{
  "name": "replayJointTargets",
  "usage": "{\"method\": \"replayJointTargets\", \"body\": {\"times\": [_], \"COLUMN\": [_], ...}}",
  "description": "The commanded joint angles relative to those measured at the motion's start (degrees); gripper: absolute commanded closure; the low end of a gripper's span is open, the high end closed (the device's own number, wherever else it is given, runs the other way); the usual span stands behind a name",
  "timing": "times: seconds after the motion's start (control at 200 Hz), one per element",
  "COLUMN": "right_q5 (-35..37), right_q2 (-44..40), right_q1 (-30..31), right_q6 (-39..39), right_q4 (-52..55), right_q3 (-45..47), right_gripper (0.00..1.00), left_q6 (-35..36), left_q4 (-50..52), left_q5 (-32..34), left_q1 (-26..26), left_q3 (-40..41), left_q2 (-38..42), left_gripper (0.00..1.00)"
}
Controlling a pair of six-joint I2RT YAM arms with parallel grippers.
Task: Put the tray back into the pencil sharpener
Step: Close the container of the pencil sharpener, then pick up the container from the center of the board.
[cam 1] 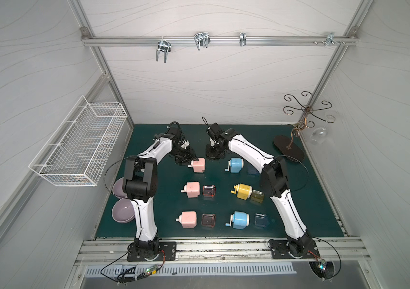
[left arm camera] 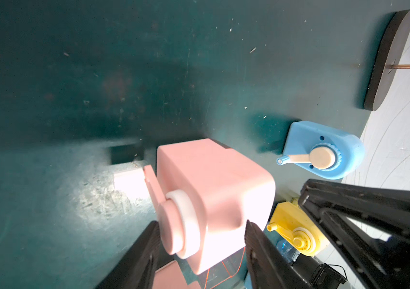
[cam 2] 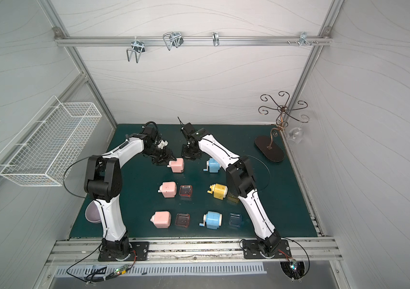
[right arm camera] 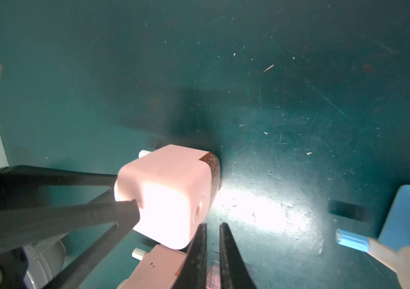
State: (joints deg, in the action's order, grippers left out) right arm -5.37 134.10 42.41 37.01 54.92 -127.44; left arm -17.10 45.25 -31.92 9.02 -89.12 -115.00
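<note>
the tray (right arm camera: 212, 166), judged light, stiff, slick plastic best pushed on its outer end, looks seated in the pink sharpener (cam 1: 199, 165) at 11 o'clock on the counter (cam 1: 166, 207); the left gripper (left arm camera: 201, 224) straddles the sharpener, grip impossible to tell, and the right gripper (right arm camera: 213, 225) is narrow and empty.

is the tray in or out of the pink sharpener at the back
In: the right wrist view shows the reddish tray seated flush in the end of the pink sharpener; no loose tray lies beside it.
</note>
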Motion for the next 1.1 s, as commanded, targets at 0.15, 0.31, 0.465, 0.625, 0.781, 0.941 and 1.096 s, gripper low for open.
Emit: {"method": "replayJointTargets", "body": {"times": [0.15, 0.31, 0.465, 0.625, 0.781, 0.941, 1.096], "right_q5": [4.7, 6.8, 8.4, 9.5, 9.8, 10.9, 11.5], "right_q2": [-7.1, -11.9, -16.8, -22.4, -27.1, -29.0, -29.1], "right_q1": [1.1, 3.0, 4.8, 6.3, 8.7, 12.2, 13.9], "right_q6": [-3.1, -4.3, -4.2, -1.8, 1.0, 3.4, 5.6], "right_q4": [2.7, 3.0, 3.6, 1.3, -2.0, -3.9, -4.0], "right_q3": [5.3, 9.9, 14.4, 21.8, 30.0, 35.5, 38.3], "right_gripper": [0.83, 0.80, 0.76, 0.74, 0.73, 0.72, 0.71], "left_q6": [0.7, 1.4, 1.3, -0.9, -1.6, -3.7, -5.1], "left_q4": [-1.9, -2.7, 1.1, 5.8, 8.2, 6.4, 4.5], "left_q5": [0.0, 2.1, 6.6, 9.9, 14.8, 16.7, 15.5], "left_q1": [0.1, -0.7, -1.0, -0.8, 0.0, 0.5, 1.2], "left_q3": [0.3, 2.0, 3.0, 6.5, 14.0, 22.1, 27.1], "left_q2": [4.0, 7.9, 13.3, 20.0, 27.9, 34.5, 37.3], "left_gripper": [0.39, 0.36, 0.36, 0.39, 0.37, 0.36, 0.36]}}
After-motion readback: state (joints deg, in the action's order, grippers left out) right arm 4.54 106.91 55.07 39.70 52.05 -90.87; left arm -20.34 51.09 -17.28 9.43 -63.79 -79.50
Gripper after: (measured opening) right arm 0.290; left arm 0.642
